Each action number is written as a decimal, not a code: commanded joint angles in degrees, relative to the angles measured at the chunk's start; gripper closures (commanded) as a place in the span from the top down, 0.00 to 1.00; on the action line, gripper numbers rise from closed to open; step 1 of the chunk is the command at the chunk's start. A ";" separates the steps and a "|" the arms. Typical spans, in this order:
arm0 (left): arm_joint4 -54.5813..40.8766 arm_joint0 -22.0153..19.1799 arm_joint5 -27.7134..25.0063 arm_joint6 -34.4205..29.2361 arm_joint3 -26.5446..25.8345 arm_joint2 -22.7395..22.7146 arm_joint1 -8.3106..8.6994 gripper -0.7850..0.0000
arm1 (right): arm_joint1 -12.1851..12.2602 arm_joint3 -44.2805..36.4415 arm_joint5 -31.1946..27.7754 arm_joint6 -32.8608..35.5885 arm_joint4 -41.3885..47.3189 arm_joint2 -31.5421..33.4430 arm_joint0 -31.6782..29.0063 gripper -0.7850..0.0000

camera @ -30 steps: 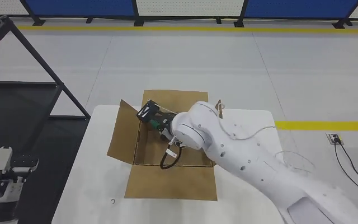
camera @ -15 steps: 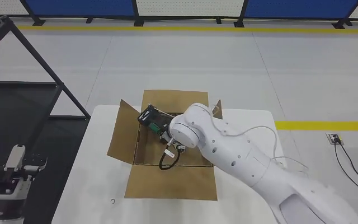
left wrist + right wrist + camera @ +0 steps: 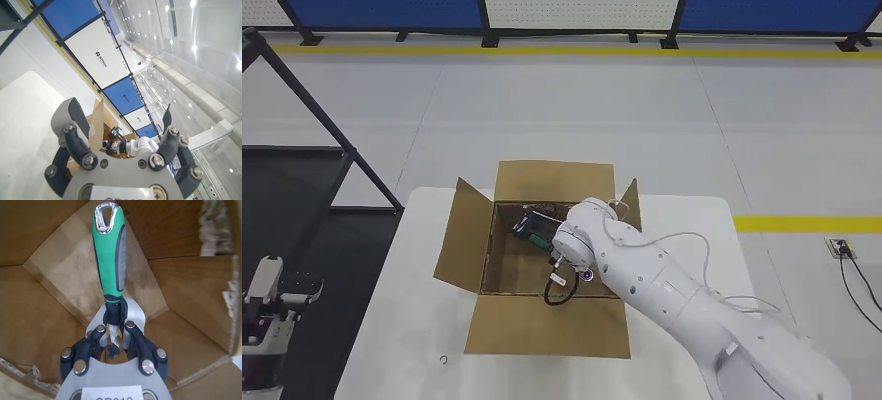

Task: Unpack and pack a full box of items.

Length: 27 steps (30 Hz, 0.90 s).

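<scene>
An open cardboard box (image 3: 553,178) stands on the white table (image 3: 412,300). My right gripper (image 3: 532,228) is down inside the box near its middle. The right wrist view shows this gripper (image 3: 115,313) shut on the black neck of a tool with a green and grey handle (image 3: 110,253). The handle points at the bare box bottom (image 3: 71,272). My left gripper (image 3: 121,117) is open with nothing between its fingers, off the table's left edge and tilted up toward the ceiling. Beyond it I see the box (image 3: 98,117) and the right arm (image 3: 143,144).
The box flaps are folded out, one to the left (image 3: 462,235) and one toward the front (image 3: 547,325). A small ring-like thing (image 3: 443,360) lies on the table near the front left. A black metal frame (image 3: 302,110) stands left of the table.
The right arm has lowered the tool from above the box's back left corner down into the box and a little to the right. The left arm shifted slightly.
</scene>
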 commanded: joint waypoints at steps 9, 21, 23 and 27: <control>0.38 0.80 -0.20 0.59 -0.35 -0.01 -0.22 1.00 | -8.12 15.07 -3.00 -1.90 -2.11 -3.79 -0.04 0.00; 0.57 1.50 -0.24 1.09 -1.01 -0.12 -0.48 1.00 | -13.40 26.34 -6.21 -3.85 -1.90 -3.40 0.90 0.27; 0.74 1.44 -0.20 1.05 -1.19 -0.12 -0.49 1.00 | -13.82 27.35 -6.63 -3.70 -1.88 -3.24 1.00 0.29; 0.95 1.37 -0.19 0.77 -1.42 0.17 -0.52 1.00 | -14.40 28.85 -7.09 -3.88 -1.89 -2.86 1.29 0.31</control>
